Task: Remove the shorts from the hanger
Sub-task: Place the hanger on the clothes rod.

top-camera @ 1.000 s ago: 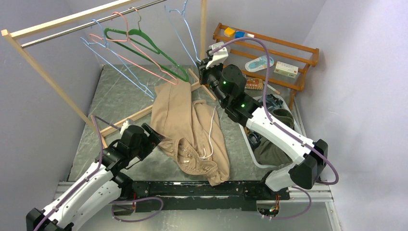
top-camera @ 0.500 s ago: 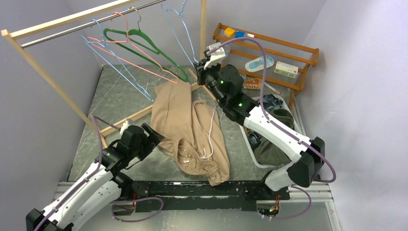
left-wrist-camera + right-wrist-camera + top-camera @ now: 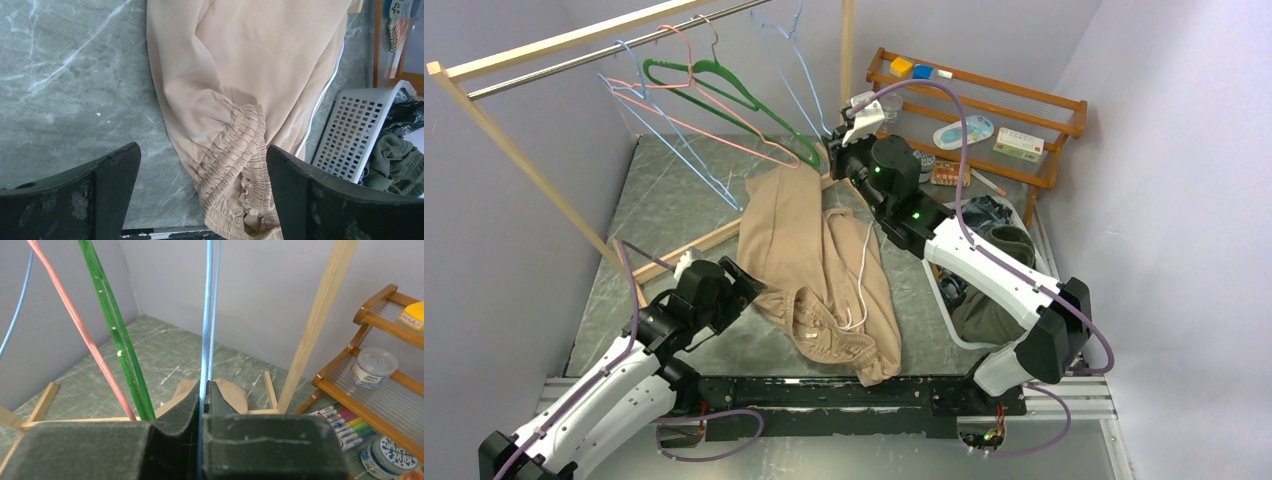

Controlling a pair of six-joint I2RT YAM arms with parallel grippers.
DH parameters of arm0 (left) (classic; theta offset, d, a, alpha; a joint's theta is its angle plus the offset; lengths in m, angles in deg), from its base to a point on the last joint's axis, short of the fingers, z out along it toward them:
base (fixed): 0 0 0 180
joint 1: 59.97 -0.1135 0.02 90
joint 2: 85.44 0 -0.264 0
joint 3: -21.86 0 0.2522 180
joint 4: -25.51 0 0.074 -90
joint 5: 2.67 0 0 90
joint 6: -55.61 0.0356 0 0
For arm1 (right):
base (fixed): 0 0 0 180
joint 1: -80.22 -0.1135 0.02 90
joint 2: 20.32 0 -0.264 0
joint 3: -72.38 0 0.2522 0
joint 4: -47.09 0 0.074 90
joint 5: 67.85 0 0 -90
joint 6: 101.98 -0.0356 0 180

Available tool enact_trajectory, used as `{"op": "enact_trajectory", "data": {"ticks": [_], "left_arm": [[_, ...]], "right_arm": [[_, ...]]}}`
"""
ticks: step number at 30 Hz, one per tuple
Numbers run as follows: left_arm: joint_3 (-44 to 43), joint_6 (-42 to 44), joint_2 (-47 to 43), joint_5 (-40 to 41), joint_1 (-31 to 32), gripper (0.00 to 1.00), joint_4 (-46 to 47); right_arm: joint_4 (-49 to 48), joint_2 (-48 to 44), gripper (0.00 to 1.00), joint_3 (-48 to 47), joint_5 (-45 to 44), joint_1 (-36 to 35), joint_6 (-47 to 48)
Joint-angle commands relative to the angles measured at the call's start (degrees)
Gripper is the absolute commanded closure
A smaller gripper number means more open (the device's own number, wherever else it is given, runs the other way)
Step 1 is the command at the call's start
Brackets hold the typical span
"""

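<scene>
Tan shorts (image 3: 814,260) lie crumpled on the table, off any hanger, with the gathered waistband (image 3: 235,145) and white drawstring toward the near edge. My left gripper (image 3: 742,285) is open just left of that waistband; in the left wrist view it (image 3: 202,155) hovers above the waistband, touching nothing. At the back, my right gripper (image 3: 832,140) is shut on the lower wire of a light blue hanger (image 3: 799,70) that hangs from the rail. The right wrist view shows the blue hanger (image 3: 208,315) pinched between the pads of this gripper (image 3: 205,390), tan cloth (image 3: 232,390) beyond.
Green (image 3: 734,95), pink (image 3: 694,110) and another blue hanger (image 3: 664,130) hang bare on the rail (image 3: 614,45). A white basket (image 3: 350,130) at the right holds olive shorts (image 3: 1014,245) and dark shorts (image 3: 984,212). A wooden shelf (image 3: 984,90) with small items stands behind.
My right gripper has shifted a little to the left, carrying the blue hanger's lower end with it. The left arm and the tan shorts have not moved.
</scene>
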Motion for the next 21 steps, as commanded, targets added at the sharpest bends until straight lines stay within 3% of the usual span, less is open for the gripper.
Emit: {"op": "enact_trajectory", "data": {"ticks": [1,14,15,17,21], "left_arm": [[-1.8,-0.3,0.0,-0.1,-0.4,0.01,-0.2],[-2.3,0.4,0.3,0.5,-0.4,0.01,-0.8],[-2.6,0.5,0.2,1.2,-0.5,0.01,-1.5],[-3.1,1.0,-0.2,2.3,-0.4,0.01,-3.1],[-4.9,2.2,-1.3,5.3,-0.4,0.00,-6.4]], "right_arm": [[-1.9,0.8,1.00,0.1,1.6,0.9,-0.2],[3.4,4.3,0.99,-5.5,1.5,2.0,-1.8],[3.8,3.9,0.93,-5.2,1.5,2.3,-2.6],[4.1,2.7,0.70,-3.9,2.0,2.8,-4.2],[4.3,-1.0,0.38,-0.4,2.5,3.4,-6.6]]}}
